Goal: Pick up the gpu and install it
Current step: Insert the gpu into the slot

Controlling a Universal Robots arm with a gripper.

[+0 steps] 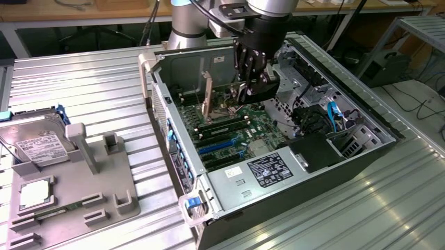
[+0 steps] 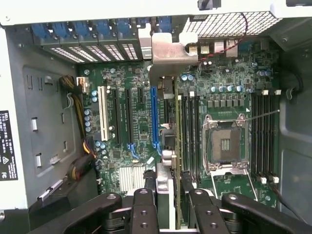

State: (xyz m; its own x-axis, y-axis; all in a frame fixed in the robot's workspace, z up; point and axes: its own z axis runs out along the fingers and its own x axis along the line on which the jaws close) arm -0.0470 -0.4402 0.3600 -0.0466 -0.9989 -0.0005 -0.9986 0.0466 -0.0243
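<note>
Pinching graphics card (image 2: 166, 184) edge-on in gripper (image 2: 170, 197) | inside open case (image 1: 182, 58), over motherboard (image 2: 122, 141) | squeezed between gripper fingers | hard drive (image 1: 35, 146) outside on tray (image 1: 104, 179)

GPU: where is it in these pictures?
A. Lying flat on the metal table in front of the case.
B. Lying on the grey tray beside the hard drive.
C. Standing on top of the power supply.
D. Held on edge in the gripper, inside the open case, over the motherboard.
D: the wrist view shows the gpu clamped on edge in the gripper, with the motherboard beyond it, inside the case.
</note>
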